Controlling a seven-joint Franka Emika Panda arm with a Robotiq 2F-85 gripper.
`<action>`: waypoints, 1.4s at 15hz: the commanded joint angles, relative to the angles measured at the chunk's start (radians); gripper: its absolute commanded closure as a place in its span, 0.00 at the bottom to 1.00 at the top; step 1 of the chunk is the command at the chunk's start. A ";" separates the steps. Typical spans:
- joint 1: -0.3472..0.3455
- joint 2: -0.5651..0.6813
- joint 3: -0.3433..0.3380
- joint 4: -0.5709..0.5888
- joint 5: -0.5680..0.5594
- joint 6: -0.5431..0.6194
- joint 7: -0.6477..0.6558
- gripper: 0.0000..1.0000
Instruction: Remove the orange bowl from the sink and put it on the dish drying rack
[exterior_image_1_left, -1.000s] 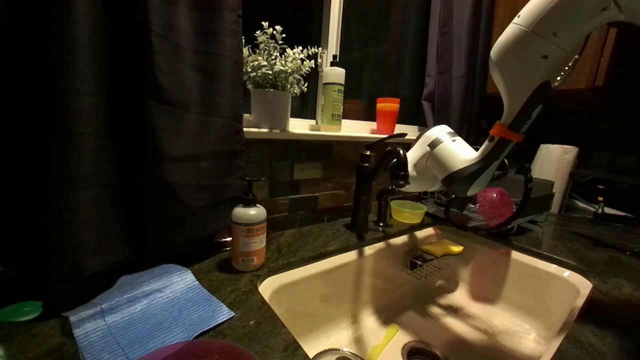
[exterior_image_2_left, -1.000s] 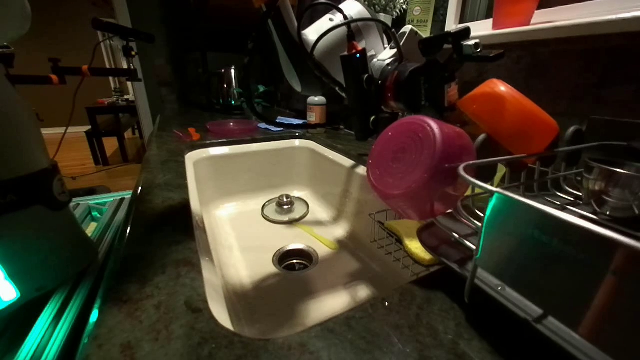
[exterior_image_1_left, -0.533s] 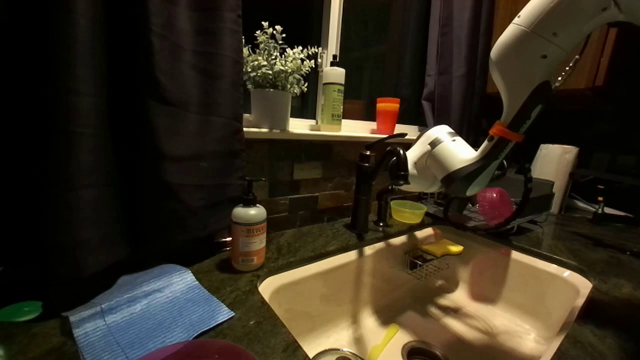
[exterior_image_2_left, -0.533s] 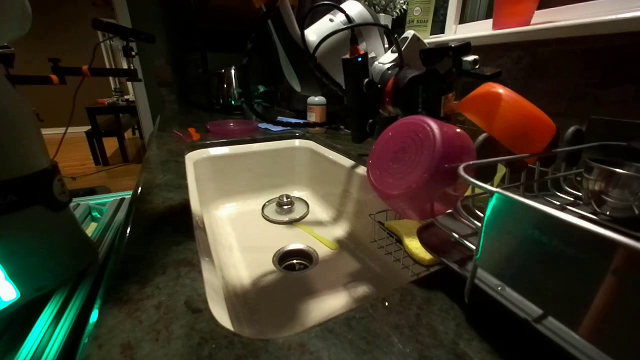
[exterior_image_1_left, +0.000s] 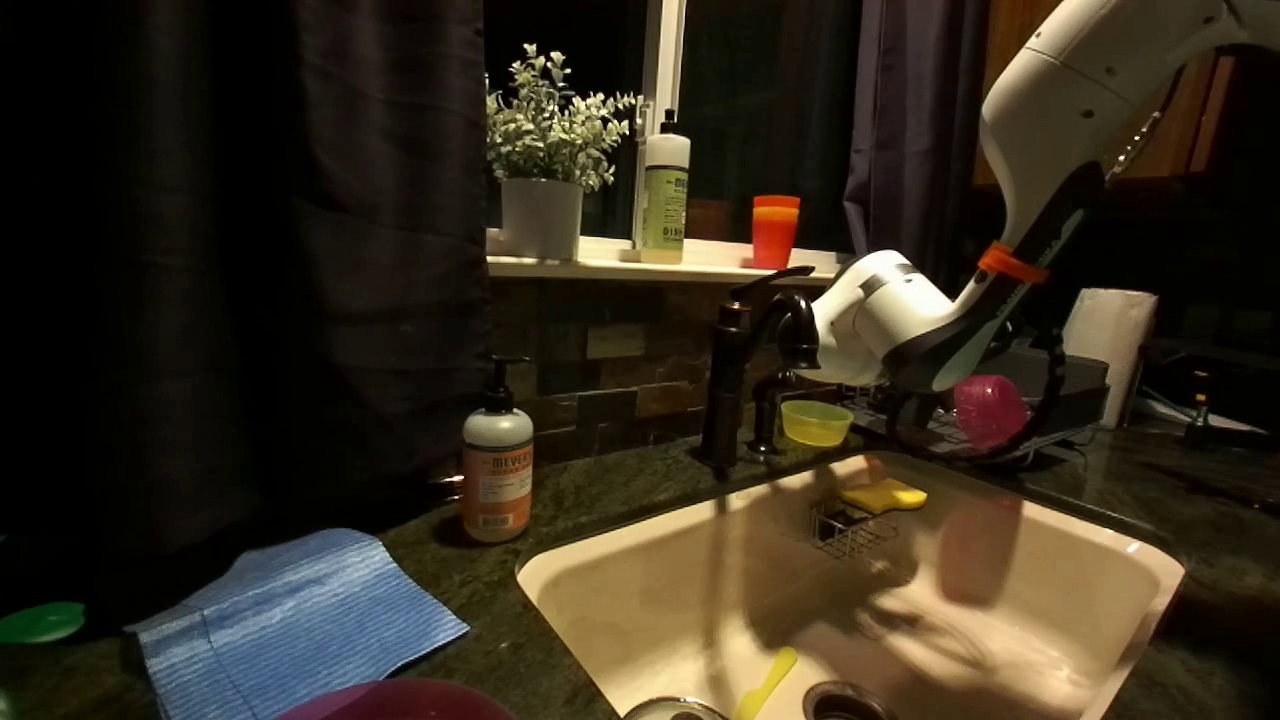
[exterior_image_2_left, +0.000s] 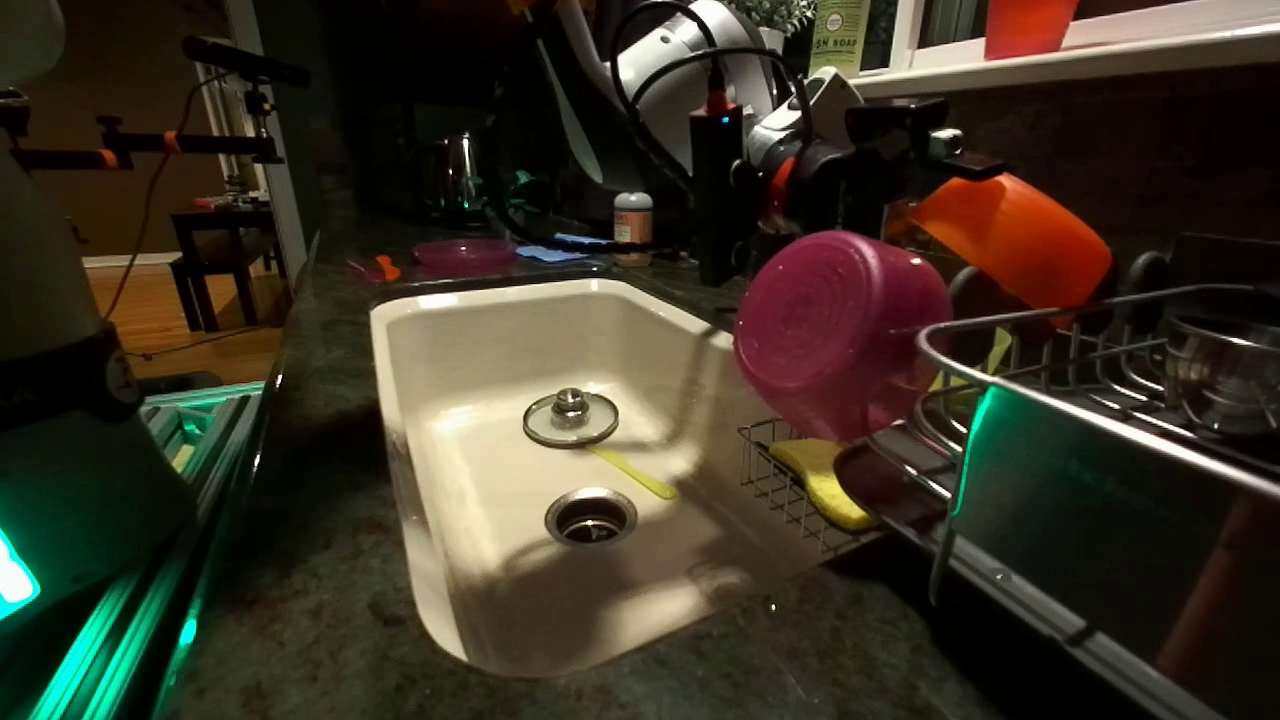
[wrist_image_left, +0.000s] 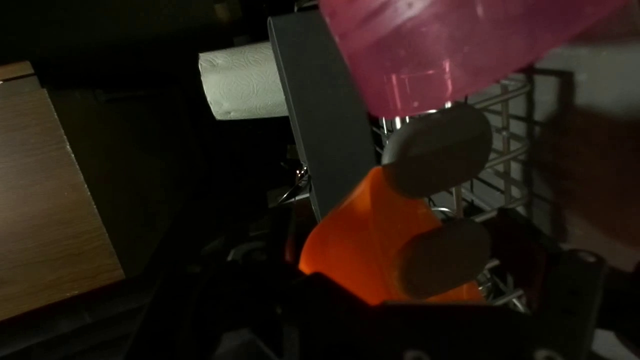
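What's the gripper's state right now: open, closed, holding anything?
Gripper: open, apparently not holding the orange bowl in front of it.

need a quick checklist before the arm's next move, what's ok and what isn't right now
1. Orange bowl out of the sink: ok.
2. Bowl at the dish drying rack: ok.
3. Bowl sitting level: not ok, it is tilted.
4. Gripper open: ok, jaws stand wide.
5. Jaws free of the bowl for backing off: cannot tell, too dark in the wrist view.
6. Purple tub apart from the bowl: ok, the wrist view shows a gap.
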 joint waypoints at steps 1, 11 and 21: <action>0.001 -0.018 -0.001 0.002 0.039 0.038 -0.031 0.00; 0.041 -0.082 0.017 0.000 0.159 0.009 -0.067 0.00; 0.060 -0.072 0.014 0.022 0.258 -0.002 -0.125 0.00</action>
